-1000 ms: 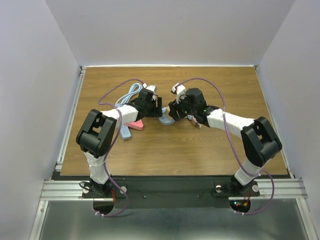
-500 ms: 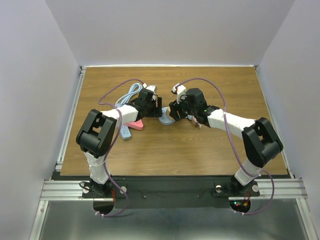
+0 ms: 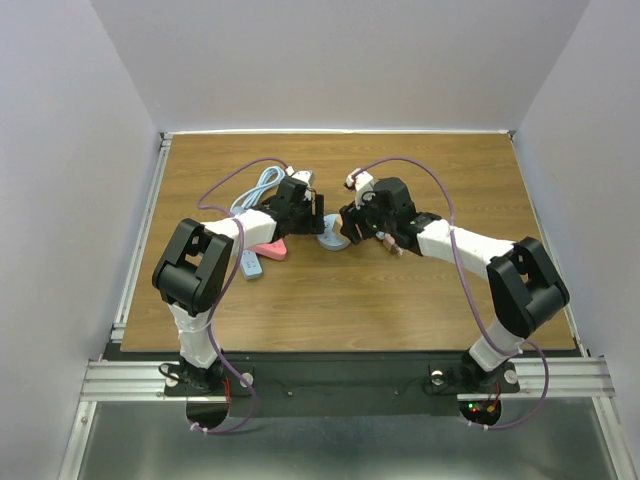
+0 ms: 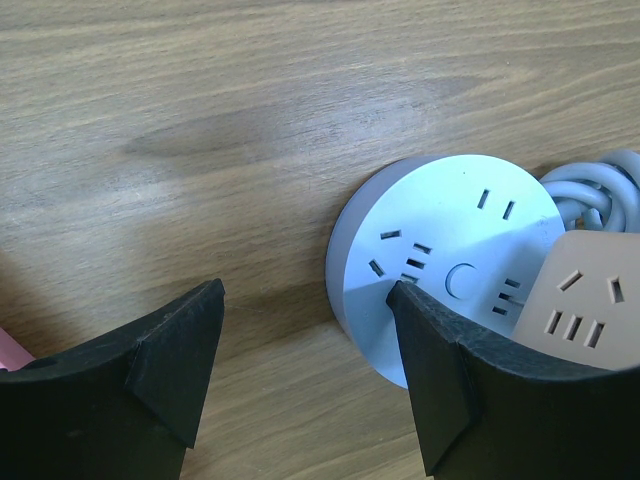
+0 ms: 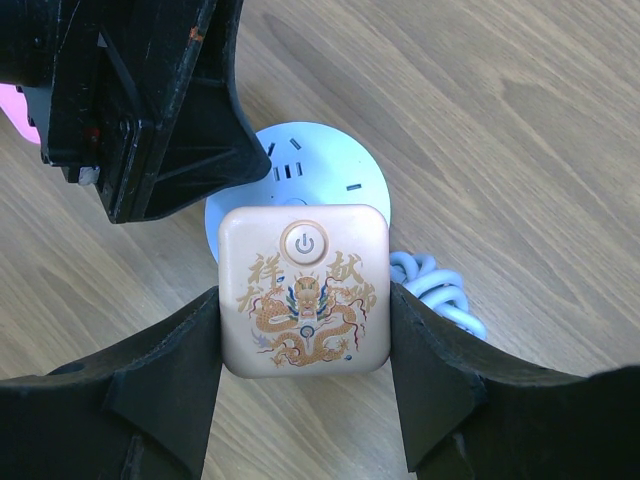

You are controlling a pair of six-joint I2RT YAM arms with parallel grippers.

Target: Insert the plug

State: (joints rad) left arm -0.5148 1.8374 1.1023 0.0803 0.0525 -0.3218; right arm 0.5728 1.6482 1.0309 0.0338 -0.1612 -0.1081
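A round pale blue socket hub (image 3: 333, 240) lies on the wooden table; it also shows in the left wrist view (image 4: 450, 260) and the right wrist view (image 5: 318, 160). My right gripper (image 5: 305, 345) is shut on a square beige plug adapter (image 5: 305, 290) with a dragon print and holds it over the hub's right part. The adapter's socket face shows in the left wrist view (image 4: 590, 300). My left gripper (image 4: 305, 345) is open beside the hub, its right finger (image 4: 450, 380) against the hub's edge. In the top view the left gripper (image 3: 312, 215) and the right gripper (image 3: 355, 225) face each other over the hub.
The hub's pale coiled cable (image 5: 440, 290) lies next to it. A pink object (image 3: 270, 250) and a light blue object (image 3: 250, 265) lie left of the left gripper. A coiled light blue cable (image 3: 258, 188) lies behind the left arm. Purple arm cables loop over the table.
The right arm has shifted very slightly, with the adapter still held over the hub. The left arm has not moved.
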